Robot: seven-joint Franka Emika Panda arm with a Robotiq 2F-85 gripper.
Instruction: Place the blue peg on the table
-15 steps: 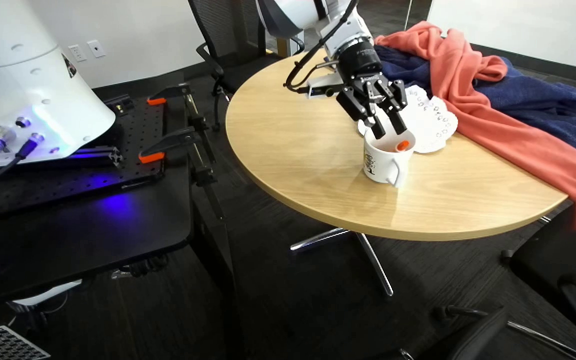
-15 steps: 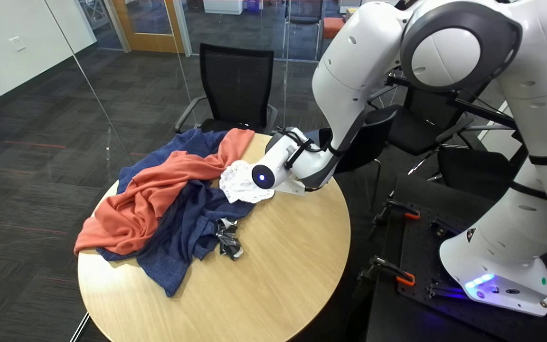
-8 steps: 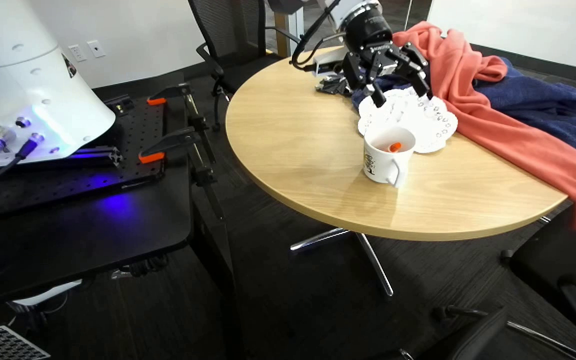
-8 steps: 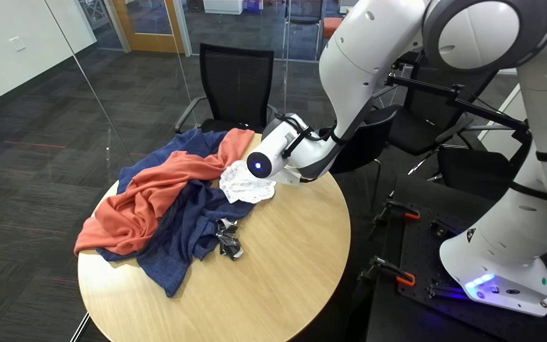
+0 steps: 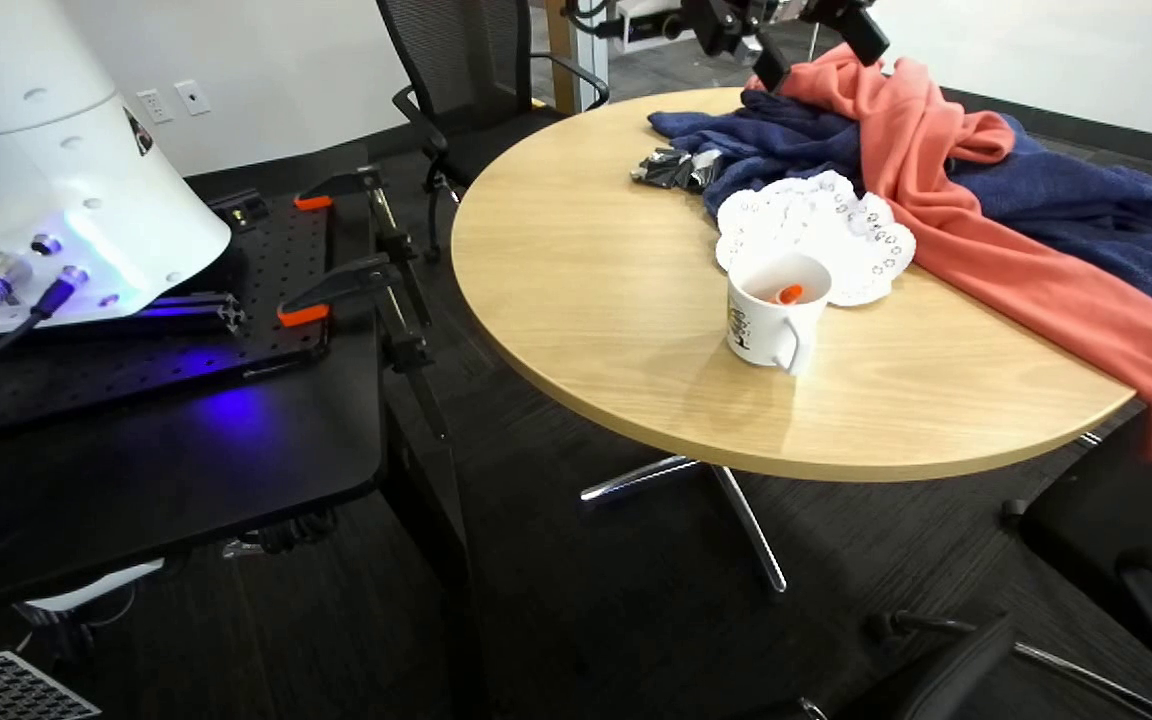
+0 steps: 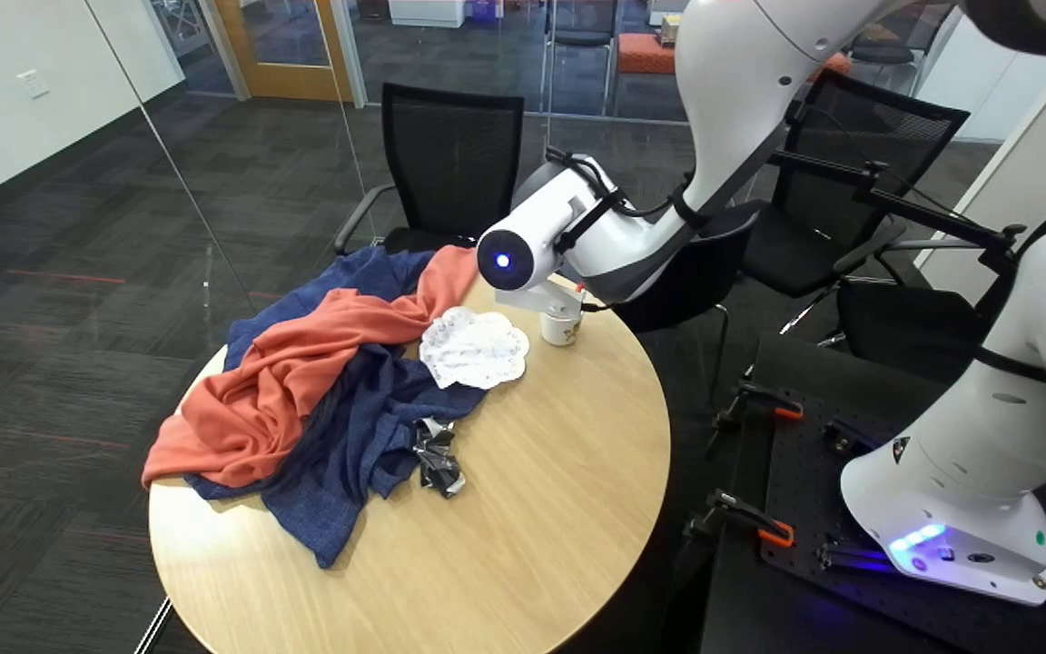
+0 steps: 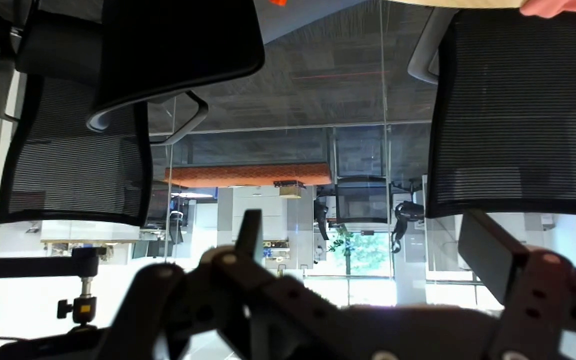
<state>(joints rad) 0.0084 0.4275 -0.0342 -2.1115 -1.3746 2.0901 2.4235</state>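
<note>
No blue peg shows in these frames; it is hidden or out of view. The round wood-grain table (image 5: 576,260) appears in both exterior views. On it stands a white mug (image 5: 764,332), with an orange-tipped object (image 5: 790,294) leaning inside; most of that object is hidden by the mug wall. My gripper (image 5: 822,58) is high above the far part of the table, partly cut off by the frame's top. In the wrist view the gripper (image 7: 363,225) is open, its fingers wide apart with nothing between them, facing the room beyond the table.
A white doily (image 5: 861,245) lies beside the mug. Coral cloth (image 6: 305,363) and navy cloth (image 6: 350,509) are heaped on the table, near a crumpled black wrapper (image 6: 438,459). Black chairs (image 6: 455,163) surround the table. The arm's base stands on a black bench (image 5: 186,450).
My gripper has risen from just above the mug, up and away from it, and its jaws have spread wider. The orange-tipped object has shifted slightly inside the mug.
</note>
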